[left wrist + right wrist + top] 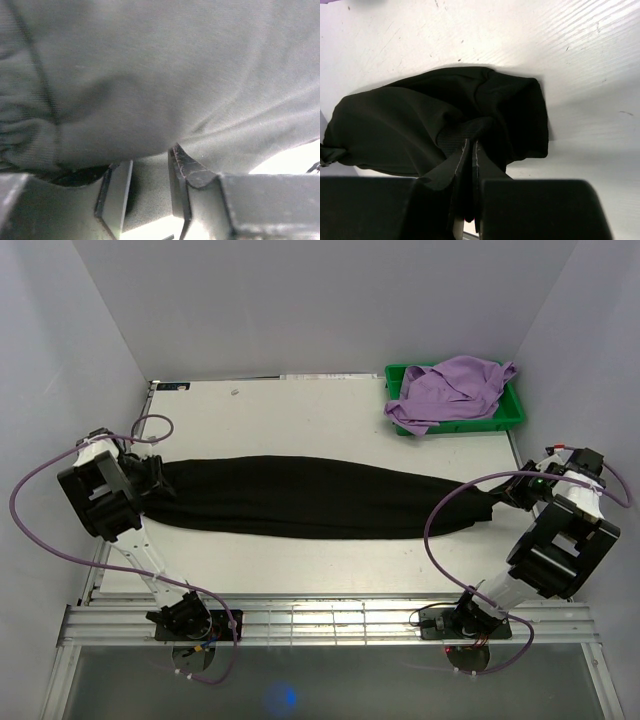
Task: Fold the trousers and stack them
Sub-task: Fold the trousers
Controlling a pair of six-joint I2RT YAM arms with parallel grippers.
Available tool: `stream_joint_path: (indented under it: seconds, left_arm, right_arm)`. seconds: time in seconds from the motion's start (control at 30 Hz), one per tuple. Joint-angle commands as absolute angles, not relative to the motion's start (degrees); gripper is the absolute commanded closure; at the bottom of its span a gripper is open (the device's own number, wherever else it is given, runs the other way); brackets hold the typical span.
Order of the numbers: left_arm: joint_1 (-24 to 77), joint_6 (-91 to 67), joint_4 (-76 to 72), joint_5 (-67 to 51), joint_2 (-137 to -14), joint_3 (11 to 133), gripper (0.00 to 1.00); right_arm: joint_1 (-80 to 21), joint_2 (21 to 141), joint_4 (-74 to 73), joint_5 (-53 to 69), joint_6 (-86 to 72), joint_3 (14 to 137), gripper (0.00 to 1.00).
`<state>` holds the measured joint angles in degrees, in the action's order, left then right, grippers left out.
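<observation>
The black trousers point(300, 498) lie stretched left to right across the white table point(300, 410), nearly table-wide. My left gripper point(160, 480) is at their bunched left end. In the left wrist view the fabric point(175, 75) fills the frame and runs down between the fingers of the gripper point(150, 157), which is partly open. My right gripper point(497, 495) is at the narrow right end. In the right wrist view its jaws point(471, 140) are pinched tight on a ribbed edge of the trousers point(395, 125), just above the table.
A green bin point(515, 415) at the back right holds a lilac purple garment point(450, 390) that hangs over its rim. Purple cables loop beside both arms. White walls enclose the table on three sides.
</observation>
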<state>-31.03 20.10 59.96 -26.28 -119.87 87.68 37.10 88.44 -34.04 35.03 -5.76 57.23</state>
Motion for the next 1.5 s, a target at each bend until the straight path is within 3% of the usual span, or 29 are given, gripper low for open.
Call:
stream_joint_path:
  seconds: [0.0, 0.17, 0.43, 0.87, 1.17, 1.27, 1.47]
  left_arm:
    - [-31.20, 27.76, 57.39, -30.02, -117.88, 85.96, 0.53]
    - [-30.24, 46.36, 66.69, -39.28, -109.18, 88.24, 0.49]
    - [-24.00, 72.40, 72.51, -34.72, -100.38, 80.44, 0.49]
    - [-10.12, 74.36, 66.62, -33.66, -95.53, 68.91, 0.48]
    - [-6.16, 74.53, 61.70, -31.90, -95.10, 64.95, 0.50]
    - [-5.45, 75.06, 61.09, -31.64, -95.18, 64.25, 0.54]
    - [-5.27, 74.27, 57.05, -30.68, -94.57, 63.02, 0.77]
  right_arm:
    - [37.35, 88.24, -30.94, 32.87, -2.90, 59.31, 0.91]
    - [37.09, 91.05, -33.21, 31.55, -1.50, 62.49, 0.92]
    - [35.77, 92.20, -33.49, 30.15, -0.26, 60.03, 0.92]
    - [35.60, 92.29, -32.96, 29.00, -0.26, 58.36, 0.92]
    - [35.60, 92.64, -33.31, 28.65, -0.26, 59.50, 0.92]
    - [35.60, 92.90, -33.49, 28.65, -0.26, 59.41, 0.92]
    - [35.60, 93.08, -33.40, 28.56, -0.26, 59.59, 0.92]
